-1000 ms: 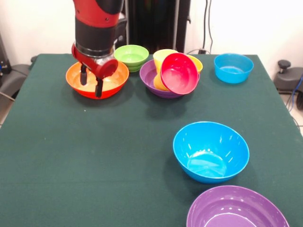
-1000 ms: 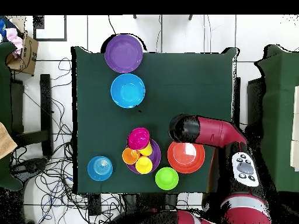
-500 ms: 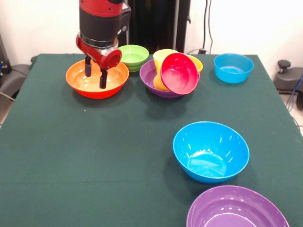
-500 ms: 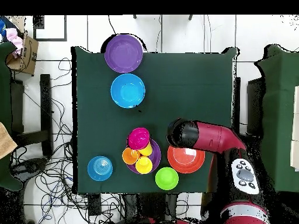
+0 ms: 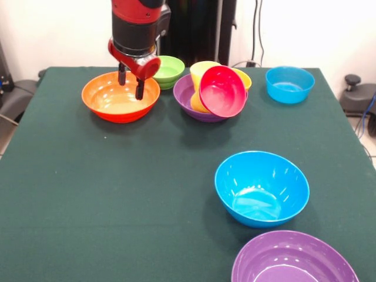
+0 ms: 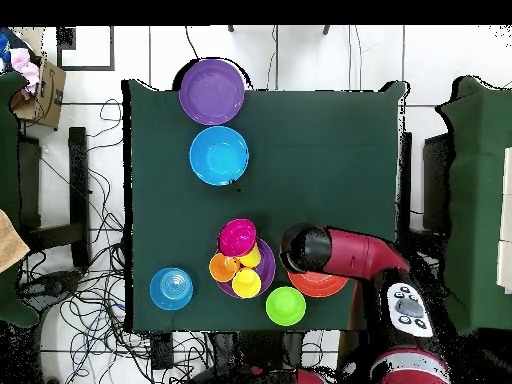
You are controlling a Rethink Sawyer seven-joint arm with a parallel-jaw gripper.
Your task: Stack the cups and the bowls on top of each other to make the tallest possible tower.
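My gripper [image 5: 130,87] hangs open and empty over the near right part of the large orange bowl [image 5: 117,101], close to the small light green bowl [image 5: 166,69]. To the right, a large purple bowl [image 5: 191,101] holds a pile: two yellow cups [image 5: 202,70], an orange cup [image 5: 243,78] and a small red bowl [image 5: 222,91] tipped on its side. A small blue bowl [image 5: 289,84] stands far right. A large blue bowl [image 5: 261,188] and a second purple bowl [image 5: 294,261] sit near the front. In the overhead view the arm's wrist [image 6: 305,247] covers part of the orange bowl [image 6: 322,284].
The table's green cloth [image 5: 88,194] is bare at the front left. The overhead view shows cables on the floor [image 6: 95,300] and a cardboard box [image 6: 40,85] beside the table.
The gripper has shifted from in front of the orange bowl to over its near right rim, nearer the green bowl. It stays open. No bowl or cup has moved.
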